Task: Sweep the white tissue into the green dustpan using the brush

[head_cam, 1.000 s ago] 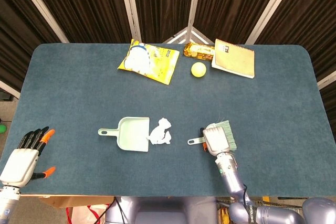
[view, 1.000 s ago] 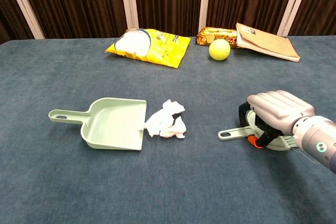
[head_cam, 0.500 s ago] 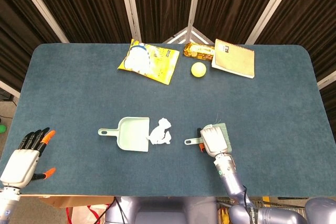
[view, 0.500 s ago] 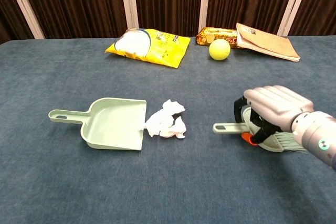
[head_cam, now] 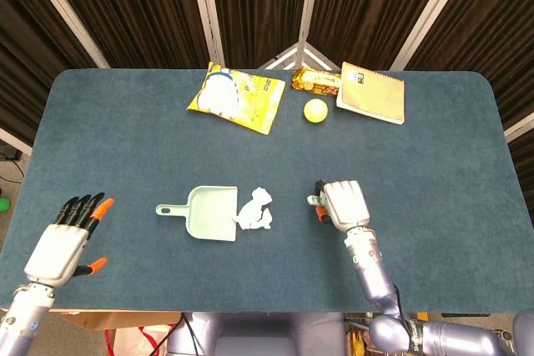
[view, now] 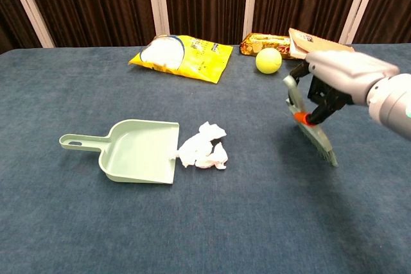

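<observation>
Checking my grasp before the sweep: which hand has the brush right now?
The right hand grips the brush, lifted off the table with its bristles angled down. The left hand holds nothing, its fingers spread near the table's left front edge.

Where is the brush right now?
In the chest view the brush hangs tilted above the table, held by the right hand, right of the white tissue.

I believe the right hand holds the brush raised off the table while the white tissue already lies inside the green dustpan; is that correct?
Not quite: the chest view shows the white tissue on the table just outside the green dustpan, at its open edge. The right hand does hold the brush raised.
</observation>
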Controlling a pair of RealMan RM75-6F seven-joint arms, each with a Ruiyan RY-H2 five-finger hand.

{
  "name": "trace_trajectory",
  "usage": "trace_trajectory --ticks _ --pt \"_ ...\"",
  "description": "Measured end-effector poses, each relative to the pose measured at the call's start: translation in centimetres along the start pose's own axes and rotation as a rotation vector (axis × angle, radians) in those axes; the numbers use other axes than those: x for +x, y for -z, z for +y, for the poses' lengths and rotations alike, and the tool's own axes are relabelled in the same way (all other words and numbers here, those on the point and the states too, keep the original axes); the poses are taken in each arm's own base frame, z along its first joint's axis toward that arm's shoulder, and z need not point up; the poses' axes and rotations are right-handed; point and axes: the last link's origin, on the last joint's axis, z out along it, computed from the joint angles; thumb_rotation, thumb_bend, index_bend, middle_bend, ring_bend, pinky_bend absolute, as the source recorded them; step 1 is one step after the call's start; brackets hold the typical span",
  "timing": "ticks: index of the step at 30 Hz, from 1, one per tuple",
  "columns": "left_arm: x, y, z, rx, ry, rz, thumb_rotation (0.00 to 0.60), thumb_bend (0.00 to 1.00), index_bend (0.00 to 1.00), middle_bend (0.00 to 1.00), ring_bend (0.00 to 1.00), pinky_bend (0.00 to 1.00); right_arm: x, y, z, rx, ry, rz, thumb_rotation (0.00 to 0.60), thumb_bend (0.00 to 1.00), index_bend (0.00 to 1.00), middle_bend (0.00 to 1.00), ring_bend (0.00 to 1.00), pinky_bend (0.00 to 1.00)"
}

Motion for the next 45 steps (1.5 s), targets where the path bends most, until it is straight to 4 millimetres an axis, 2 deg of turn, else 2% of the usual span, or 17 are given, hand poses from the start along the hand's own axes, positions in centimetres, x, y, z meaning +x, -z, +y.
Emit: trace_trajectory --ticks 4,8,12,14,19,23,33,45 --pt "0.9 -2.1 1.4 -0.016 -0.035 0.011 0.600 0.00 0.00 0.02 0.06 0.06 1.1 -0.4 0.1 -0.010 -0.001 0.024 0.600 0.37 0.92 0.97 0.98 0.96" --pt "1.4 -4.2 3.2 -0.030 -0.057 0.008 0.600 0.02 0.02 0.13 0.17 0.18 1.9 -0.6 0.5 -0.017 0.010 0.041 0.600 0.37 0.92 0.97 0.98 0.96" --pt "1.4 -5.9 5.0 -0.049 -0.083 0.004 0.600 0.07 0.12 0.28 0.31 0.32 2.5 -0.7 0.8 -0.025 0.011 0.052 0.600 0.37 0.93 0.97 0.98 0.96" --pt "1.1 -6.8 6.1 -0.055 -0.092 -0.002 0.600 0.07 0.15 0.32 0.35 0.36 2.7 -0.8 0.8 -0.028 0.012 0.053 0.600 0.37 0.94 0.98 0.98 0.96" --pt "0.4 -8.5 8.4 -0.058 -0.088 -0.029 0.600 0.08 0.17 0.35 0.36 0.38 3.0 -0.9 0.9 -0.033 0.006 0.059 0.600 0.46 1.00 0.98 0.98 0.96" --pt "0.4 -9.1 9.9 -0.064 -0.080 -0.026 0.600 0.08 0.17 0.35 0.36 0.38 3.1 -0.8 1.2 -0.035 0.000 0.057 0.600 0.55 1.00 0.98 0.98 0.96" --pt "0.9 -9.0 9.7 -0.046 -0.069 -0.018 0.600 0.08 0.16 0.35 0.36 0.38 3.2 -0.7 1.5 -0.032 -0.008 0.050 0.600 0.57 1.00 0.98 0.98 0.96" --pt "1.0 -9.2 9.6 -0.036 -0.075 -0.019 0.600 0.08 0.13 0.29 0.36 0.38 4.9 -1.2 1.0 -0.014 0.069 0.153 0.600 0.57 1.00 0.98 0.98 0.96"
